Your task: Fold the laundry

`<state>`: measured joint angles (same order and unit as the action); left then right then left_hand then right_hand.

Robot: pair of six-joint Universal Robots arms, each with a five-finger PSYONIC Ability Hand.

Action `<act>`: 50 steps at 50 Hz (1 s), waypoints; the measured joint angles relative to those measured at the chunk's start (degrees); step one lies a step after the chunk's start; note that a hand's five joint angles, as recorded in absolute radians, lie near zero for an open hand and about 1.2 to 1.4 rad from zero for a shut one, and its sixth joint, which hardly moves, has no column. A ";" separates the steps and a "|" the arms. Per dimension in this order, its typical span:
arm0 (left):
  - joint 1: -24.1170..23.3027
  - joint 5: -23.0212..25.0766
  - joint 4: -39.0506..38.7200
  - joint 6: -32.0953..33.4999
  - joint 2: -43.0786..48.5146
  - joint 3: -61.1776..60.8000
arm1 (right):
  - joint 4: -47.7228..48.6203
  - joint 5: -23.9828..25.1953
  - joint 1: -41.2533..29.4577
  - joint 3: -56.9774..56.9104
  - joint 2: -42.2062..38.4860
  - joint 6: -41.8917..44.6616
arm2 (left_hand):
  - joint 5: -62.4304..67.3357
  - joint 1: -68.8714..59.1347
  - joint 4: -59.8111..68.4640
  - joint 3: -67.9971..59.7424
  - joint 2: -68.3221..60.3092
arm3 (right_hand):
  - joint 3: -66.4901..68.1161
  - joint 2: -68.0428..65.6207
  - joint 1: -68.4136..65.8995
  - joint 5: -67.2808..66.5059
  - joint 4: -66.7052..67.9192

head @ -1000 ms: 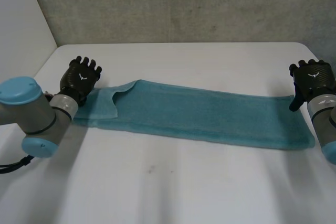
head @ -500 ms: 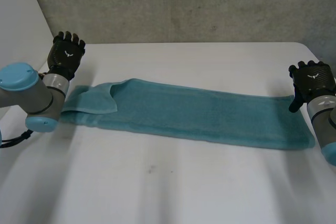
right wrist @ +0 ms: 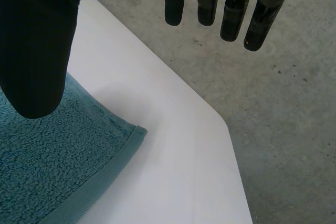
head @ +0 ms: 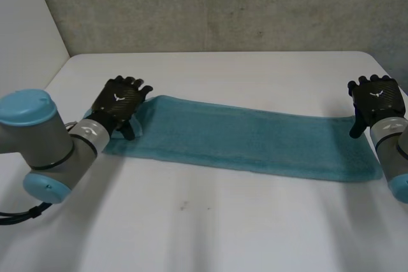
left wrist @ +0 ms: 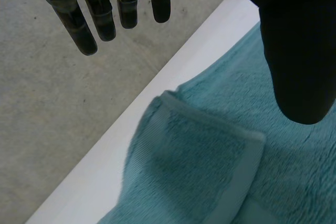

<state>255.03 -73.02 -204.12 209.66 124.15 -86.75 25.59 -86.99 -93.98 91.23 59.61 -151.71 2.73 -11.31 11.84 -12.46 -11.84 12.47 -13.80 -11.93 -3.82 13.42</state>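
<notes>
Teal towel (head: 242,138) is laid flat, lengthwise, on the table (head: 223,221). Left hand (head: 120,103) is held over its left end w/ fingers (left wrist: 86,30) straight & apart, nothing gripped; a corner flap (left wrist: 194,166) is folded over beneath. Right hand (head: 376,101) is held at the far right corner (right wrist: 123,142), fingers likewise straight, nothing held.

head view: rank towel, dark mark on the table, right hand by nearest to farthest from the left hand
1. teal towel, its end beneath the left hand
2. dark mark, on the table, toward the robot
3. right hand, at the towel's other end
</notes>
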 measured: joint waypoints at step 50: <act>5.63 -10.51 -10.36 8.64 8.30 10.59 | -0.01 -0.02 -0.21 0.96 -0.02 0.83 | 0.00 0.00 0.00 0.00 0.00 | 0.00 0.00 0.00 0.00 0.00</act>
<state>260.66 -83.53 -214.48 218.30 132.46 -76.16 25.57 -87.01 -94.18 92.19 59.59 -150.89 2.72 -11.31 11.84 -12.46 -11.84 12.47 -13.80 -11.93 -3.82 13.42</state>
